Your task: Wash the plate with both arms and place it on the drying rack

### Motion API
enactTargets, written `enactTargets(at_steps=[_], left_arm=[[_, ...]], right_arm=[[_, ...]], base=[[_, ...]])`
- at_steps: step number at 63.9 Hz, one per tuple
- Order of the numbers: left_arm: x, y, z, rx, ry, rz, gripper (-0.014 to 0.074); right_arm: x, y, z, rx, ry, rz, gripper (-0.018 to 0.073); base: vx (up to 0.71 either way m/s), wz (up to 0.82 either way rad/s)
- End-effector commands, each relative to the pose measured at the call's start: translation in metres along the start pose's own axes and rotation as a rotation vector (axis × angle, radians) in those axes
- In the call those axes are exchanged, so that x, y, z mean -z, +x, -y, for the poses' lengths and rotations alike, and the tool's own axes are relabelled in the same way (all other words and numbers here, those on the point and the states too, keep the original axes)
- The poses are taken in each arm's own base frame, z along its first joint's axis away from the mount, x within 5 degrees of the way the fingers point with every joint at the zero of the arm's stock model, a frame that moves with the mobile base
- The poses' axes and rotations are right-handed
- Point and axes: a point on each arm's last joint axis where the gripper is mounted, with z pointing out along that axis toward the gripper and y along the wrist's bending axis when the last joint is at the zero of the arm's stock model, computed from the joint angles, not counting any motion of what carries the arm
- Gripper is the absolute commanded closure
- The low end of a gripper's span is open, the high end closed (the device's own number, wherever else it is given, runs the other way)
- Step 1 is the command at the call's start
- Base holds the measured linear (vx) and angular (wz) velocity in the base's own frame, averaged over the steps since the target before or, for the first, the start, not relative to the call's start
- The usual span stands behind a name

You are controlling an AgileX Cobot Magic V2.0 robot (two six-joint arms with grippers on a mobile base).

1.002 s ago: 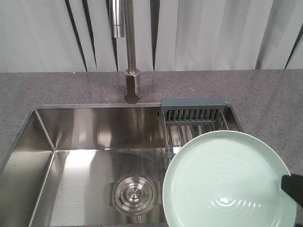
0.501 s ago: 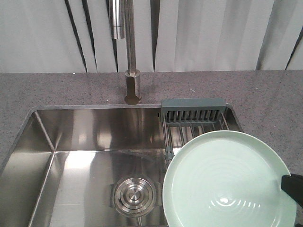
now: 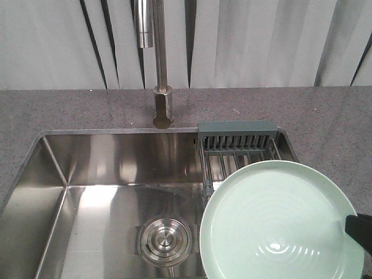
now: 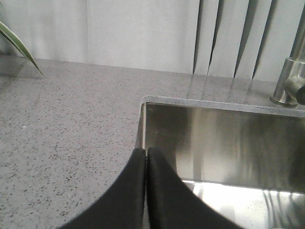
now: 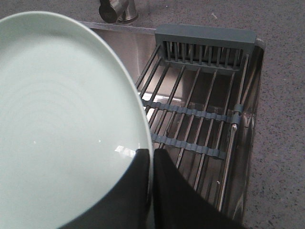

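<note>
Right gripper [image 5: 151,155] pinches the plate [image 3: 273,221] by its rim over the drying rack [image 5: 200,114] at the sink [image 3: 87,163] right end; left gripper [image 4: 146,152], closed empty, over the left rim

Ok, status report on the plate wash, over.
Right gripper shut on plate rim. Left gripper shut, empty, at left edge of sink. Plate held partly over drying rack. No obstruction seen.

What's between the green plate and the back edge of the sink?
The drying rack: its wire bars fill that stretch beyond the plate, clearest in the right wrist view.
</note>
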Motion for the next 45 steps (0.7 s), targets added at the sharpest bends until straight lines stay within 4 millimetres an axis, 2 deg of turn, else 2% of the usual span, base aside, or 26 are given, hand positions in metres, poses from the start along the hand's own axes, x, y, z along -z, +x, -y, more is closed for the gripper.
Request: enactTargets(at_steps=[1, 45], left_arm=[[0.0036, -0.0157, 0.0025, 0.009, 0.023, 0.109, 0.0603], [0.0037, -0.0163, 0.0026, 0.008, 0.025, 0.116, 0.0603]], right_arm=[[0.0042, -0.0131, 0.0001, -0.012, 0.013, 0.087, 0.0564], [0.0042, -0.0131, 0.0001, -0.012, 0.013, 0.087, 0.0564]], base=[[0.00, 0.00], [0.00, 0.00]])
